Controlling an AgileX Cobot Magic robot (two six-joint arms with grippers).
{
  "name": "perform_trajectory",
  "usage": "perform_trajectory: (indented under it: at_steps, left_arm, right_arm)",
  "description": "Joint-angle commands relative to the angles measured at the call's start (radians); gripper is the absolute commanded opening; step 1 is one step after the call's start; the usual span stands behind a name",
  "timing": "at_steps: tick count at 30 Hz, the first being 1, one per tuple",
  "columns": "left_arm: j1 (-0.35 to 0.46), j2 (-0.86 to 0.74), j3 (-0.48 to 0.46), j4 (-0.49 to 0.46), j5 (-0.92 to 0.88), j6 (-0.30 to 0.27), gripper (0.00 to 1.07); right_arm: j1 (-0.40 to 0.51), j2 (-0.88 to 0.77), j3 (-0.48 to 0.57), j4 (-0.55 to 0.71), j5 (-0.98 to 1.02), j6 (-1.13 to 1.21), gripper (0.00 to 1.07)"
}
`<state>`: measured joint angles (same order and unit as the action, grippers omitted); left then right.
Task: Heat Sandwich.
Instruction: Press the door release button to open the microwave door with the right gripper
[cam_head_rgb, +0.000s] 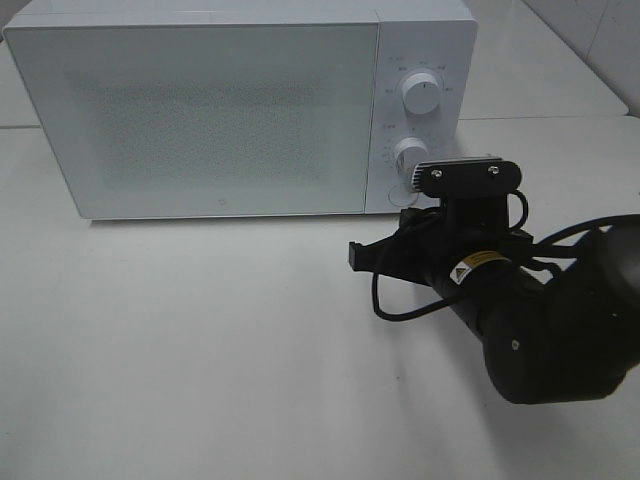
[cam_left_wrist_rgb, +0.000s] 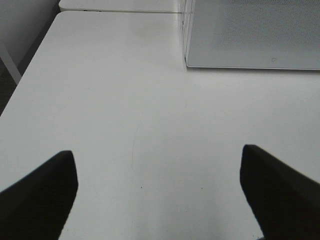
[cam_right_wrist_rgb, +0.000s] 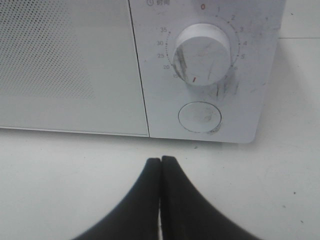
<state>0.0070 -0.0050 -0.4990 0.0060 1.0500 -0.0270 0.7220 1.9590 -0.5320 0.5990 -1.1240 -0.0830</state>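
exterior high view: the black right arm reaches in from the right edge, low over the white table. its forearm angles toward the front of the white box-shaped microwave oven. the wrist ends just in front of the control panel, where the black wrist camera bracket covers the fingers from above. a black cable loops off the arm's side.

in the right wrist view the right gripper has its two black fingers pressed together with nothing between them. the tips point at the round white push button at the bottom of the panel, near it but apart, with bare table between. above the button sits the white timer dial, scuffed with dark marks. the frosted dotted door lies flush with the panel, shut.

the left arm shows only through its own wrist view. there the left gripper stands spread wide and empty, low over bare table. it faces the microwave's front corner farthest from the panel, well apart from it.

the sandwich shows in no view, so where it lies relative to either gripper cannot be told.
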Motion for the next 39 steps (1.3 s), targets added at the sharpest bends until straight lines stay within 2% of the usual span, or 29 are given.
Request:
perform_trajectory:
  at_steps: [1,5,13,22,28,31,39]
  left_arm:
    - [0.003,-0.016,0.004,0.000,-0.014,-0.001,0.82]
    - [0.003,-0.016,0.004,0.000,-0.014,-0.001,0.82]
    - [0.003,-0.016,0.004,0.000,-0.014,-0.001,0.82]
    - [0.003,-0.016,0.004,0.000,-0.014,-0.001,0.82]
    - [0.003,-0.016,0.004,0.000,-0.014,-0.001,0.82]
    - [0.003,-0.016,0.004,0.000,-0.014,0.000,0.82]
    - [0.003,-0.016,0.004,0.000,-0.014,0.000,0.82]
  right_arm:
    - [-0.001,0.042,-0.050,0.026,-0.018,0.002,0.00]
    - [-0.001,0.072,-0.094,0.100,-0.021,-0.006,0.00]
    - [-0.002,0.150,-0.160,0.100,-0.054,-0.067,0.00]
    - [-0.101,0.168,-0.249,0.096,-0.010,-0.074,0.00]
    - [-0.121,0.177,-0.270,0.086,0.021,-0.074,0.00]
    - [-0.121,0.196,-0.270,0.039,0.035,-0.074,0.00]
    - [-0.128,0.232,-0.302,0.040,0.040,-0.073,0.00]
